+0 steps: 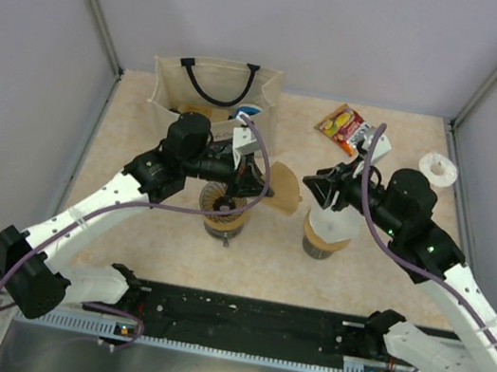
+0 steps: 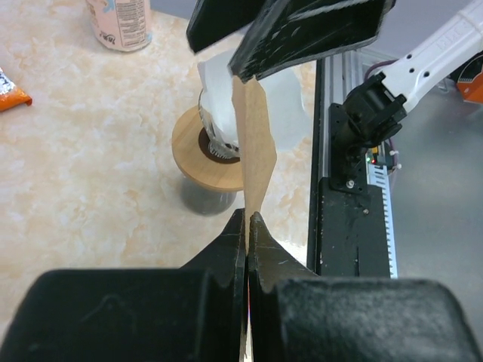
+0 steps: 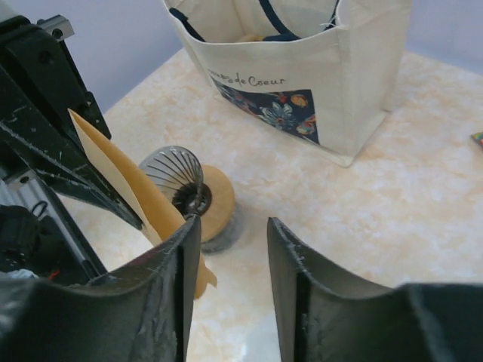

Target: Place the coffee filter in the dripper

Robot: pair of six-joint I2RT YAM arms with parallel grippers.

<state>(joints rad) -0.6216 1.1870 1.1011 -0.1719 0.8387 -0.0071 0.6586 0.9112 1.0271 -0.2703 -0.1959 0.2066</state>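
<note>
The coffee filter (image 1: 283, 190) is a flat tan paper cone held in the air between the two arms. My left gripper (image 2: 247, 217) is shut on its lower edge, and the filter (image 2: 255, 143) stands edge-on above the fingers. The dripper (image 1: 225, 209), a dark ribbed cone in a tan ring, sits on a cup just below the left gripper (image 1: 254, 179). My right gripper (image 3: 230, 241) is open. The filter (image 3: 128, 181) is just beyond its left finger, with nothing between the jaws. In the right wrist view the dripper (image 3: 177, 181) stands behind the filter.
A white translucent cone (image 1: 331, 222) on a tan ring stands under the right arm. A canvas tote bag (image 1: 215, 89) is at the back, with a snack packet (image 1: 341, 125) and a white roll (image 1: 440, 168) to its right. A pink can (image 2: 119, 23) is nearby. A black rail (image 1: 254, 317) runs along the near edge.
</note>
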